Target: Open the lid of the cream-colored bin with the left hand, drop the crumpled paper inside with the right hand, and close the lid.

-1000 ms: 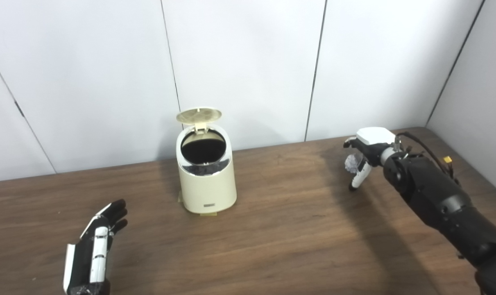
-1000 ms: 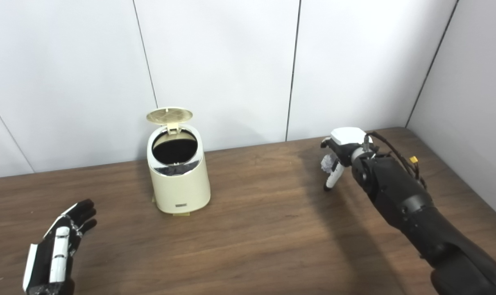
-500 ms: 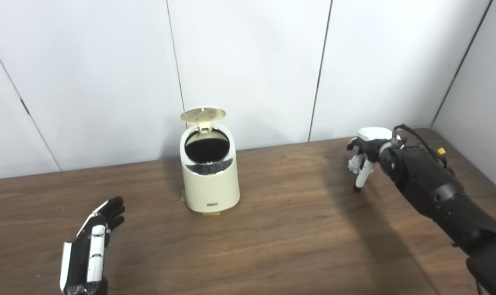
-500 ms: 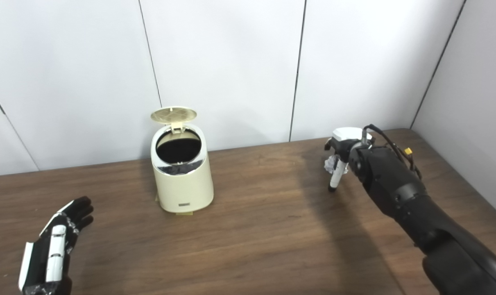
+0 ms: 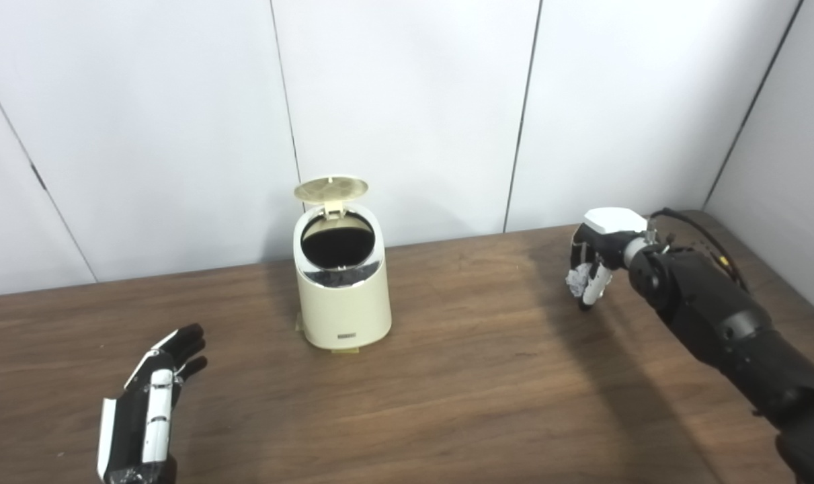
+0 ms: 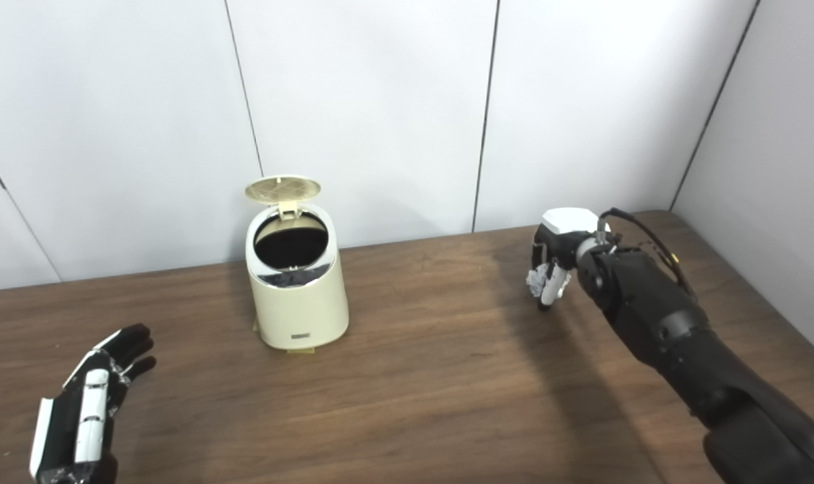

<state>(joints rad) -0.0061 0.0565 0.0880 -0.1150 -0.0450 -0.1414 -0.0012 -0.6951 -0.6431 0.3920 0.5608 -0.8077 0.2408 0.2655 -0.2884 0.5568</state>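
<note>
On the wood-grain tabletop (image 5: 447,396), the rounded cream bin (image 5: 343,296) stands with its disc lid (image 5: 331,189) raised, the left hand (image 5: 148,410) is held up open and empty, and the right hand (image 5: 598,259) clasps the crumpled paper (image 5: 578,279) far right.

Cream bin (image 5: 343,296) upright, lid (image 5: 331,189) open; crumpled paper (image 5: 577,279) gripped.

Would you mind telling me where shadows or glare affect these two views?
Left eye view: the right hand and its arm cast a broad soft shadow across the table; the bin interior reads black. Right eye view: same shadow; the bin's chrome rim shows a mild reflection, no harsh glare.
</note>
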